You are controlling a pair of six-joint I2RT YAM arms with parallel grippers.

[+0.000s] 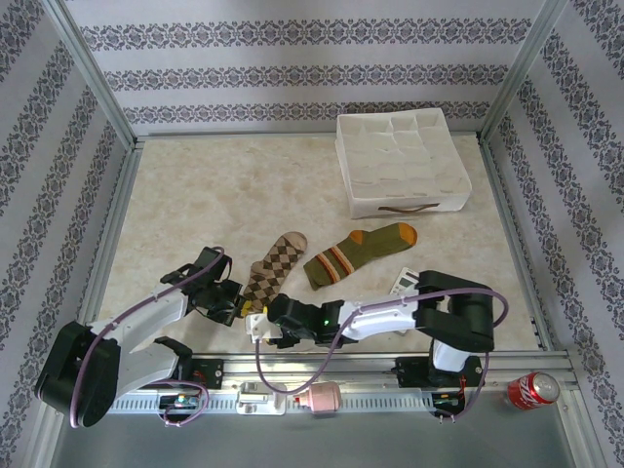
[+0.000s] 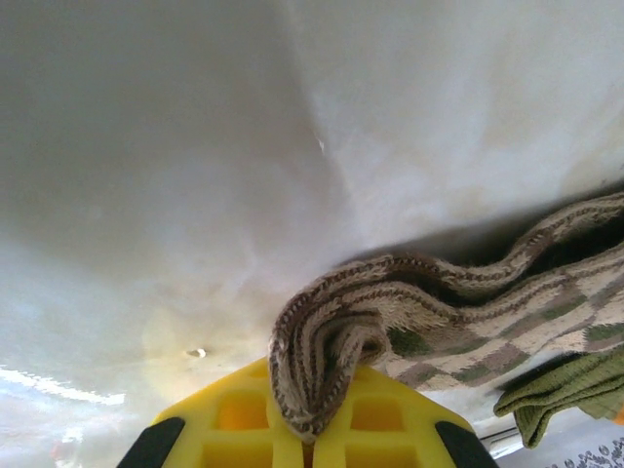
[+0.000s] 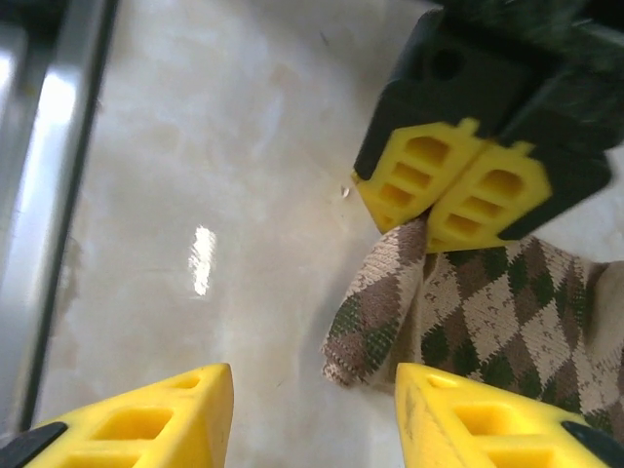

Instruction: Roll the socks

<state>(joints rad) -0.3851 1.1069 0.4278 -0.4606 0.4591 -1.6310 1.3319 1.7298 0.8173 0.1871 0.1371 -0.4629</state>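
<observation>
The brown-and-tan argyle sock point(image 1: 276, 268) lies lengthwise near the front of the table, and the olive green sock with orange toe point(image 1: 359, 253) lies to its right. My left gripper point(image 1: 232, 302) is shut on the near cuff corner of the argyle sock point(image 2: 390, 312), and the fabric bunches up between its yellow pads point(image 2: 244, 429). The right gripper point(image 1: 265, 319) sits just beside it. In the right wrist view, the right gripper point(image 3: 312, 419) is open, its fingers point(image 3: 146, 419) apart. The folded cuff of the argyle sock point(image 3: 487, 302) lies ahead of them, pinched by the left gripper point(image 3: 453, 195).
A white fabric divider box point(image 1: 456, 195) stands at the back right. A small white object point(image 1: 405, 283) lies near the right arm's elbow. A red can point(image 1: 531, 390) rests beyond the front rail point(image 1: 390, 363). The green sock's edge point(image 2: 570, 390) lies just past the argyle one.
</observation>
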